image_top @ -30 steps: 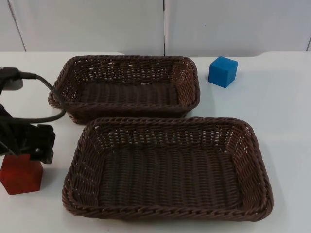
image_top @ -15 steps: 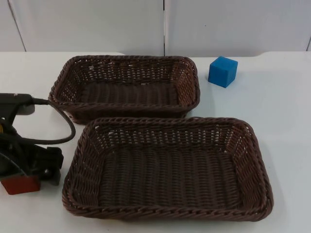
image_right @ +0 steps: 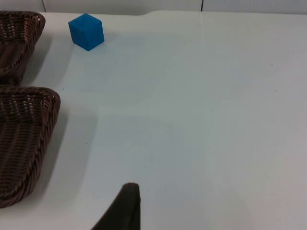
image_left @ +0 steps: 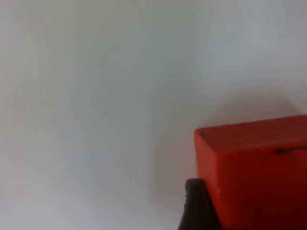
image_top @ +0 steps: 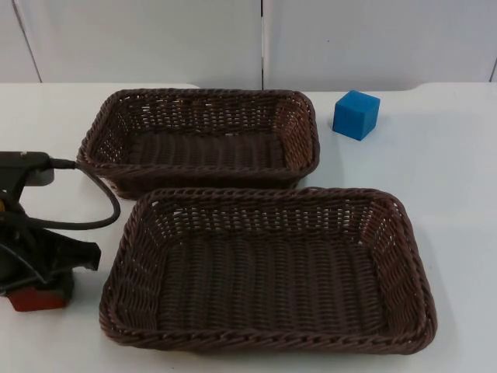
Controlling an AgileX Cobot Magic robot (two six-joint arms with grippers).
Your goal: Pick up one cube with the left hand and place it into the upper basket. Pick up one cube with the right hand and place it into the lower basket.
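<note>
Down at the near left of the table (image_top: 458, 179), the left gripper (image_top: 35, 284) sits low over the red cube (image_top: 35, 298), its black body covering most of the block so that a red strip peeks out beneath it in the top view. The left wrist view has one black fingertip (image_left: 196, 206) pressed against the side of the red cube (image_left: 254, 172), with bare white tabletop beyond; whether the fingers are clamped on the cube or merely set around it I cannot tell. The left arm reaches in from the left edge and bends downward, the wrist pointing toward the table surface. Just to the right of that gripper lies the lower basket (image_top: 268, 268), a dark brown wicker tray at the near middle, its left rim close to the gripper but apart from it. Farther back, touching or nearly touching the lower basket's far rim, stands the upper basket (image_top: 200, 140), the same weave. The blue cube (image_top: 356, 114) rests on the table at the far right, just beside the upper basket's right end. The right arm waits off to the right: its wrist view has a black fingertip (image_right: 125, 206) of the right gripper over open tabletop, with the blue cube (image_right: 86, 31) far off and both basket ends visible.
</note>
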